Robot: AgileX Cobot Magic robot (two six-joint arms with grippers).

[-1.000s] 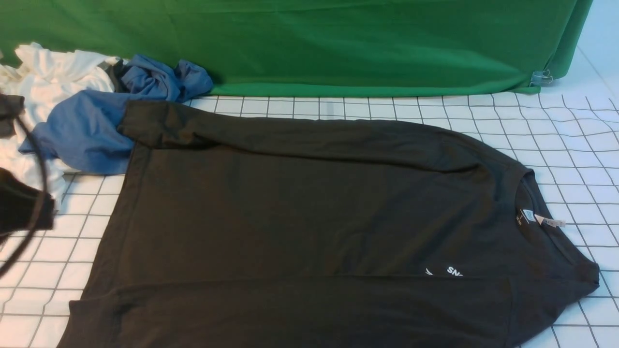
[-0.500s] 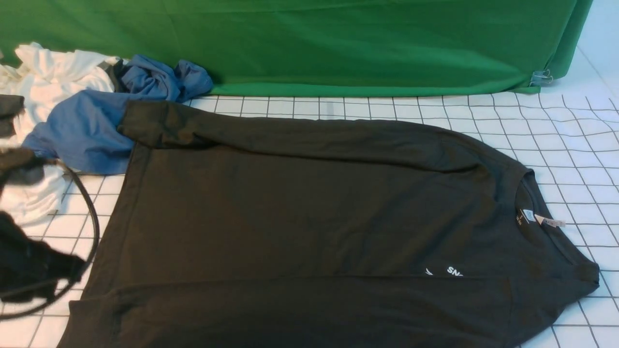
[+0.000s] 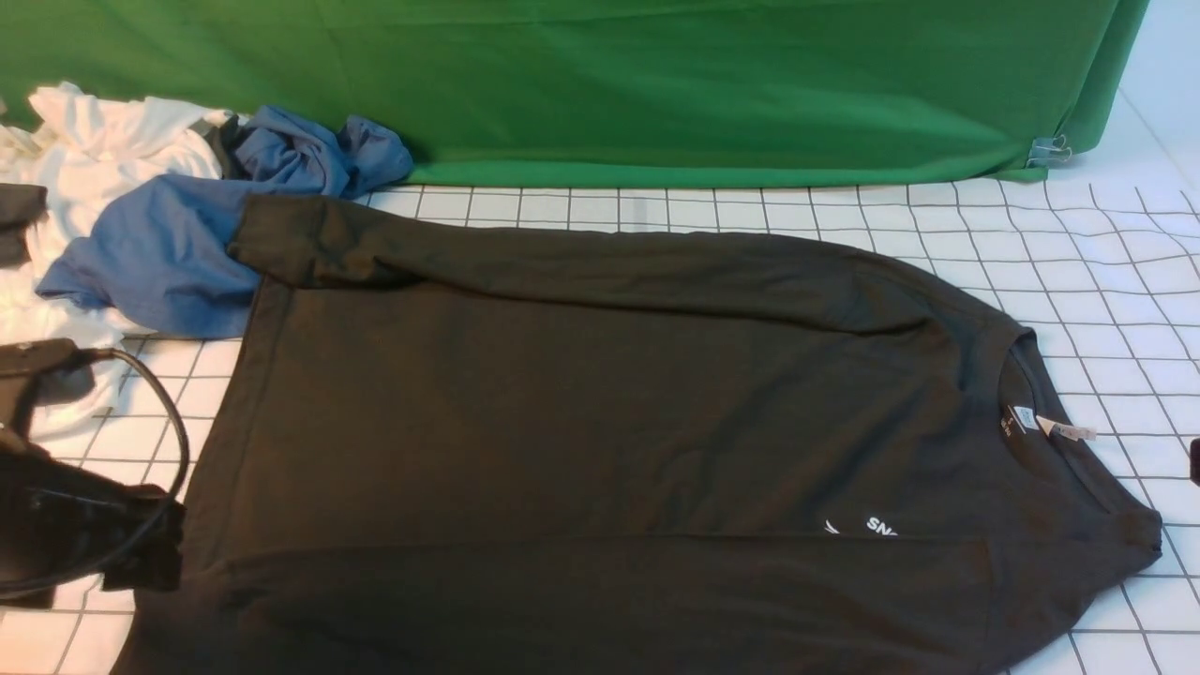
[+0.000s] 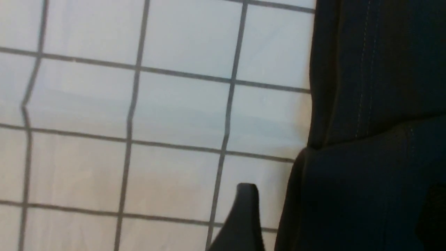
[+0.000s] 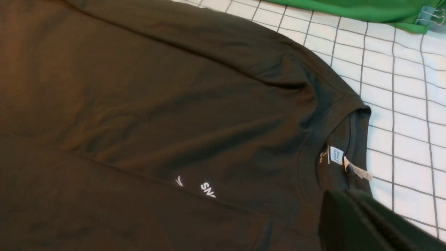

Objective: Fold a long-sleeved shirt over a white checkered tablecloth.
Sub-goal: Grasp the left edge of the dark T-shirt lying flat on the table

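Note:
The black long-sleeved shirt (image 3: 609, 403) lies flat on the white checkered tablecloth (image 3: 1078, 244), collar to the right, both sleeves laid along its body. White lettering (image 3: 881, 525) and a neck label (image 3: 1022, 419) show near the collar. My left gripper (image 3: 141, 553) sits low at the shirt's lower-left hem corner. In the left wrist view it (image 4: 338, 212) is open, one finger (image 4: 245, 216) over the tablecloth (image 4: 174, 104) and the other over the shirt (image 4: 376, 104). My right gripper (image 5: 352, 216) is shut above the collar, holding nothing; only a sliver (image 3: 1195, 461) shows at the front view's right edge.
A crumpled blue garment (image 3: 159, 253) and a white garment (image 3: 84, 159) lie at the back left, touching the shirt's far sleeve cuff. A green backdrop cloth (image 3: 656, 84) hangs along the back, held by a clip (image 3: 1050, 150). The left arm's cable (image 3: 173, 422) loops above the hem.
My left arm has swung in from the left edge and come down at the shirt's lower-left hem corner, its jaws opening on the way. The shirt has not moved.

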